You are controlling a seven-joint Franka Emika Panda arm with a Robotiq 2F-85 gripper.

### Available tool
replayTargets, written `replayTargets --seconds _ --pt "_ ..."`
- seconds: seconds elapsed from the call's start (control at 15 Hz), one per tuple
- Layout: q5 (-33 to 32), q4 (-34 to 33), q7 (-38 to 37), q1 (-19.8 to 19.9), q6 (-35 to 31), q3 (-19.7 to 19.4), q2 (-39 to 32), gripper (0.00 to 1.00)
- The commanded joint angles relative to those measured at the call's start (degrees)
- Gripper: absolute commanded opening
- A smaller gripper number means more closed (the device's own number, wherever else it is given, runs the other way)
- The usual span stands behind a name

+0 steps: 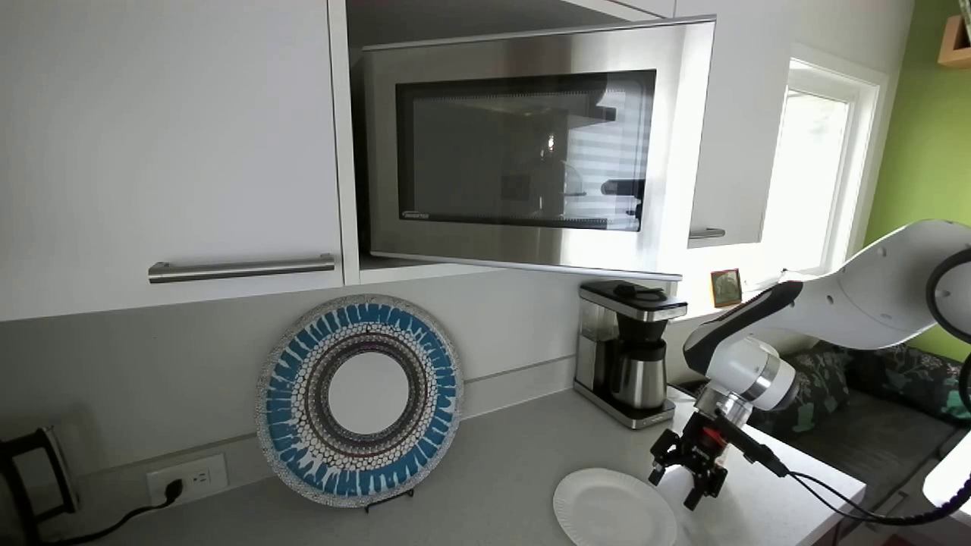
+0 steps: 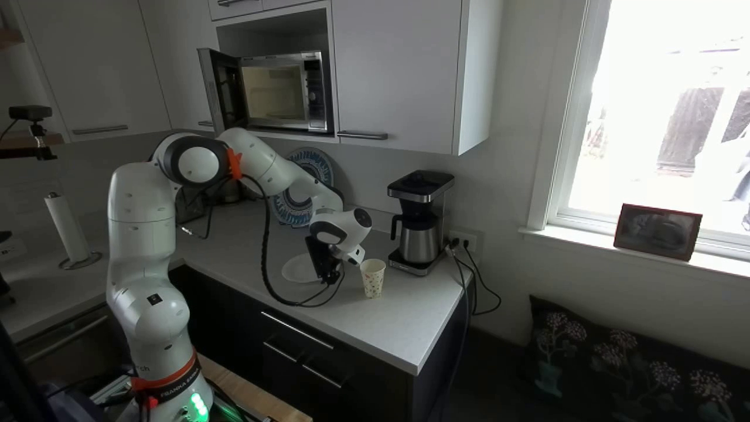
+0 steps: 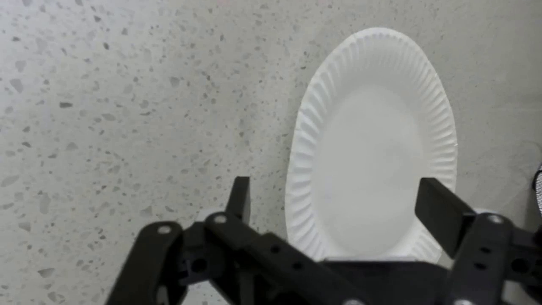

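My gripper point(image 3: 334, 178) stands open with nothing between its fingers, low over the counter. A white paper plate point(image 3: 368, 140) with a fluted rim lies face up on the speckled counter; in the wrist view one finger overlaps the plate and the other stands over bare counter. From an exterior view the gripper point(image 1: 675, 489) appears at the edge of the plate point(image 1: 614, 508), and no touch can be made out. A speckled paper cup point(image 2: 373, 278) stands upright near the gripper in an exterior view.
A coffee maker point(image 1: 633, 356) with a steel carafe stands by the wall. A blue patterned round plate point(image 1: 444, 402) leans on a stand. Above the counter, the microwave door point(image 1: 523, 246) hangs open. The counter edge point(image 2: 328, 328) runs above dark drawers; cables hang beside the coffee maker.
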State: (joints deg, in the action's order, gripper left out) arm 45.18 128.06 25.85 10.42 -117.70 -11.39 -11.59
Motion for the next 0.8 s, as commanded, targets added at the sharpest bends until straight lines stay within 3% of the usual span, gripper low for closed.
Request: replayTargets --seconds 0.0,0.27,0.4,0.73 --pt "0.22 0.25 0.88 0.81 -2.59 1.43 -1.10 1.00" --pt "1.04 0.27 1.63 0.90 -3.51 2.31 -1.64 0.99" --pt "1.02 0.30 1.70 0.90 -3.71 2.59 -1.72 0.86" --pt "0.71 0.22 1.83 0.96 -3.22 2.99 -1.98 0.36"
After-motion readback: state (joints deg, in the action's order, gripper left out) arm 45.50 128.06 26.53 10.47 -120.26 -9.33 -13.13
